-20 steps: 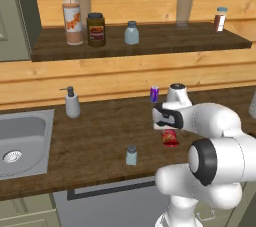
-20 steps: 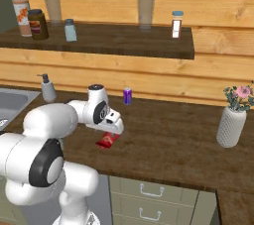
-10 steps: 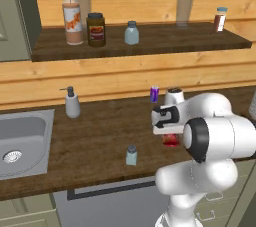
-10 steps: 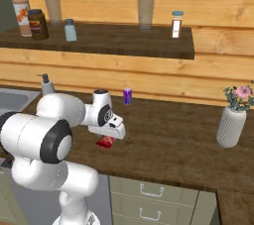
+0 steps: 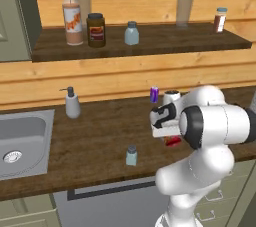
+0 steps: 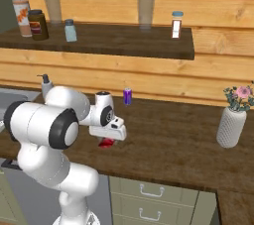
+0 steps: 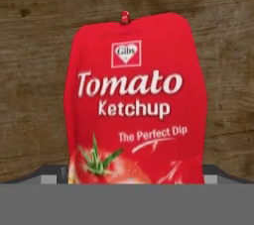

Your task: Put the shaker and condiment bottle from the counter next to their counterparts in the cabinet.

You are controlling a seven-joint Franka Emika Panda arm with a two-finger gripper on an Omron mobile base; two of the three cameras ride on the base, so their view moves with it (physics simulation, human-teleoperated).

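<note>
The condiment bottle [image 7: 136, 95], flat, red and labelled Tomato Ketchup, lies on the dark wood counter [image 5: 100, 136]. It shows as a red patch under the hand in both base views [image 5: 173, 141] [image 6: 105, 143]. My gripper [image 7: 134, 177] points down over it, open, with one fingertip on each side of its lower end. From the base views the gripper [image 5: 169, 136] [image 6: 106, 137] is just above the counter. The shaker [image 5: 131, 155] stands upright near the front edge, left of the hand. On the cabinet shelf [image 5: 150, 43] stand a matching shaker [image 5: 131, 33] [image 6: 70, 30] and a tall clear bottle [image 5: 73, 16] [image 6: 21, 8].
A dark jar [image 5: 96, 30] stands between the tall bottle and the shelf shaker, and a reddish blue-capped shaker [image 5: 219, 19] stands at the shelf's right end. A purple can [image 5: 154, 94] is behind the hand, a pump dispenser [image 5: 72, 103] and sink [image 5: 20, 141] to the left, a flower vase [image 6: 232, 125] far right.
The hand has stayed over the red bottle while the arm's elbow swung round in front of it. The red bottle has turned a little; nothing else on the counter or shelf has moved.
</note>
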